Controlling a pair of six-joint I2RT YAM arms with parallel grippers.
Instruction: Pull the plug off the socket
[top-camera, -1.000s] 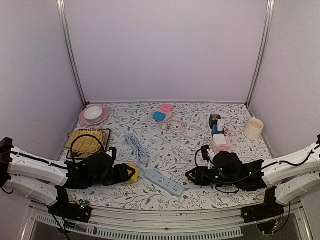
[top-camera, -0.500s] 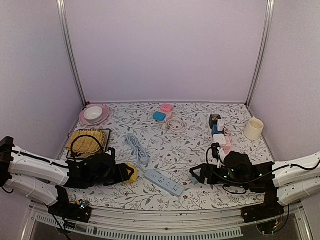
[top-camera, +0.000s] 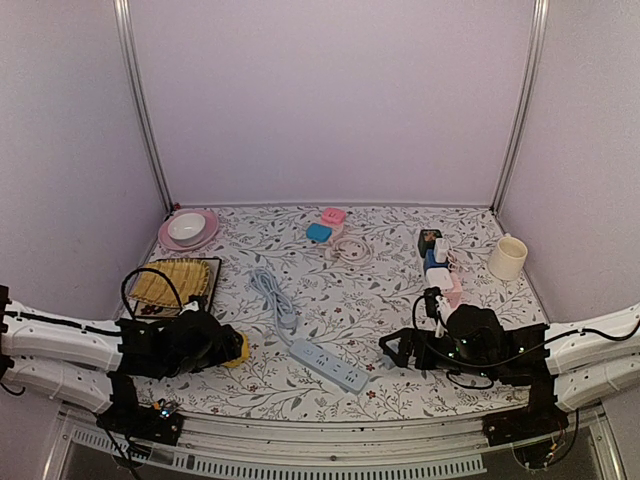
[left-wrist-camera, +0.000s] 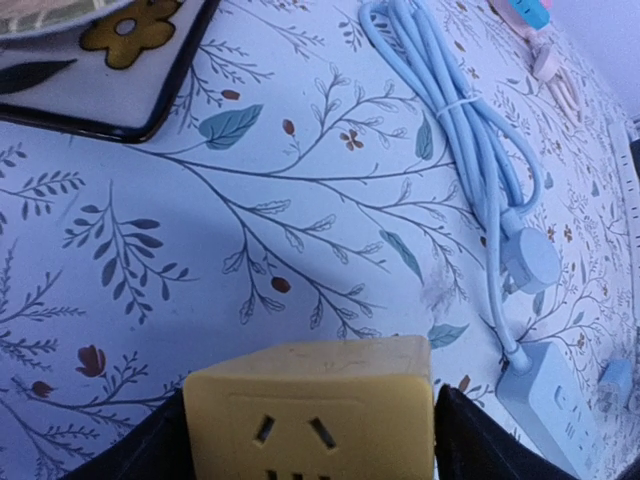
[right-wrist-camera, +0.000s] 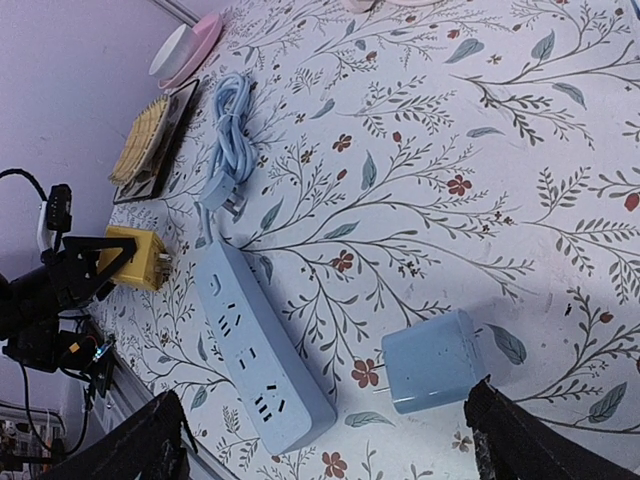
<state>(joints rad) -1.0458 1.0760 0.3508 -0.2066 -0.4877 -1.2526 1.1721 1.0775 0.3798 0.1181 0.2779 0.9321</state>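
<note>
Lower centre of the right wrist view: pale blue cube plug (right-wrist-camera: 432, 360) with rounded edges lies on the floral table (right-wrist-camera: 560, 150), off the blue power strip (right-wrist-camera: 262, 350) and just right of it. Right gripper (right-wrist-camera: 325, 405) is spread wide, holding nothing. Left gripper (left-wrist-camera: 310, 400) flanks a yellow cube socket (left-wrist-camera: 305, 425); can't tell if it grips.

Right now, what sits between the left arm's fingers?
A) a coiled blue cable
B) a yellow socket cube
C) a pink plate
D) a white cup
B: the left wrist view shows a yellow socket cube filling the gap between the left fingers.
</note>
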